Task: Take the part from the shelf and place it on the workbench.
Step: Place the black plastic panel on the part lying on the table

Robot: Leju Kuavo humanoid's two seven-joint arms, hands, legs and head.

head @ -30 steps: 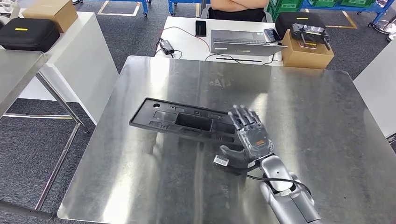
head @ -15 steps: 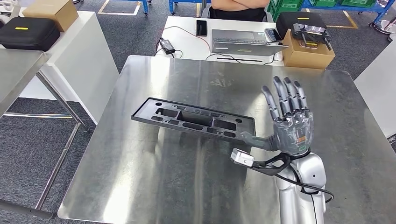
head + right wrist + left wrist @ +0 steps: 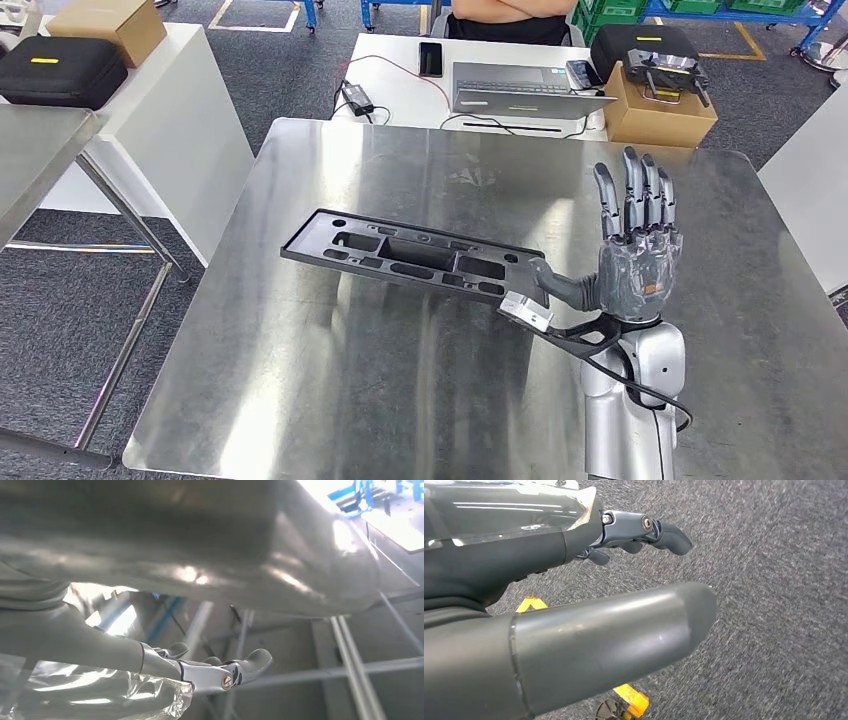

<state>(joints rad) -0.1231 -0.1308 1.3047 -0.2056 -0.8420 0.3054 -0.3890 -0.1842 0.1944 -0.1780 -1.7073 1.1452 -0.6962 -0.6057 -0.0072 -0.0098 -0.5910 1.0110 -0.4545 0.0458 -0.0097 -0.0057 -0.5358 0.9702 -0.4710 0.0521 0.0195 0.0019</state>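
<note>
Black part (image 3: 415,258) lying on steel counter (image 3: 330,400); right hand (image 3: 632,265) hovering beside it, fingers (image 3: 630,195) released; left hand (image 3: 574,645) hanging, grasp unclear; placing looking done, next calling for arm retreating

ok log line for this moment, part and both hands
part: flat on workbench | right robot hand: open, raised beside part's end, fingers up | left robot hand: hanging over floor, grasp unclear | phase: part placed

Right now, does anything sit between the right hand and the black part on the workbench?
Nothing visible does. The black part lies flat on the metal workbench, and the right hand hangs raised beside its end, fingers spread, thumb reaching toward it.
</note>
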